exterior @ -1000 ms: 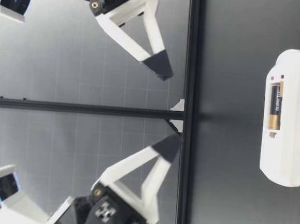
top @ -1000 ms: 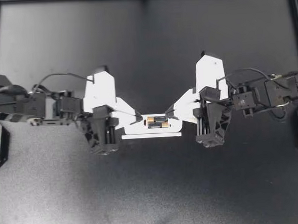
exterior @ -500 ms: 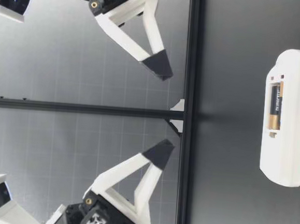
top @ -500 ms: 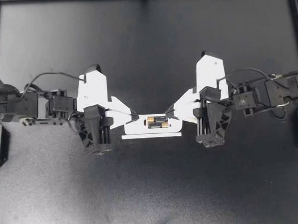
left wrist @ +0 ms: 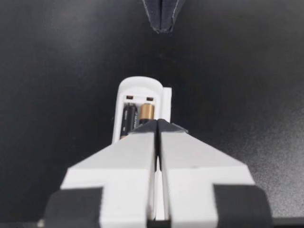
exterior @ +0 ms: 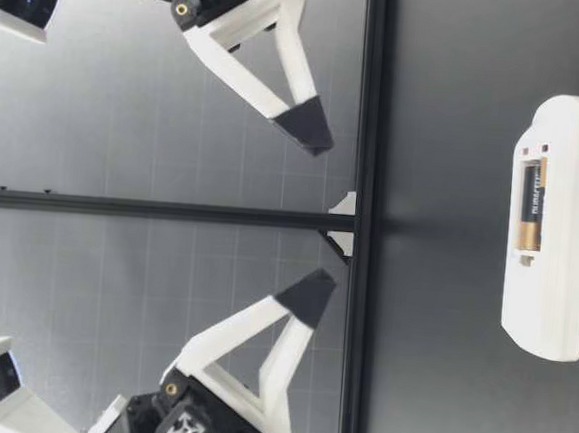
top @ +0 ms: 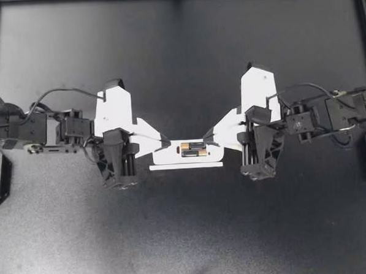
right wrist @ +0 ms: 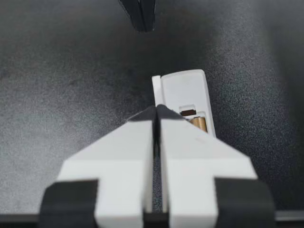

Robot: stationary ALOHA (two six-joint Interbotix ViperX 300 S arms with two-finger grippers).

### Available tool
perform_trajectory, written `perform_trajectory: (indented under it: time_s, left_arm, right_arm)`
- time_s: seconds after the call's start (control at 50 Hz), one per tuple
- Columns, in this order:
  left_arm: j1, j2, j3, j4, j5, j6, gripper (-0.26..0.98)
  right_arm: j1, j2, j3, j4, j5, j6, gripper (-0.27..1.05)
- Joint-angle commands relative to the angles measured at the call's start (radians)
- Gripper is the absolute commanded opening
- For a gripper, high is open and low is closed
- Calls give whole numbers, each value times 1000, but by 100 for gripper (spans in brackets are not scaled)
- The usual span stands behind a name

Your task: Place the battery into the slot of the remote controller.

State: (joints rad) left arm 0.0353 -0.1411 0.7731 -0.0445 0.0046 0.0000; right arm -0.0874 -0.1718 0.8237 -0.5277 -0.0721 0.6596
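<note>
On matte black table: white oblong remote controller, two copper-and-black cylindrical batteries seated lengthwise, pointing gripper to gripper; left gripper, right gripper closed, empty.

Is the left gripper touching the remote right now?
Apart. My left gripper hangs clear above the remote in the low view, open air between them.
</note>
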Motion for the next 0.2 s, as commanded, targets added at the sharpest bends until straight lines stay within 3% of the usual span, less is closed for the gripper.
perform_trajectory:
  time_s: [0.0,0.18]
  left_arm:
    - [0,-14,-11,3,-5,2,-18]
    - [0,-14,-11,3,-3,2,-18]
  right_arm:
    - [-6,-15,-21,-2,-8,-2,-11]
    - [-6,-12,-25,-2,-9,-2,-11]
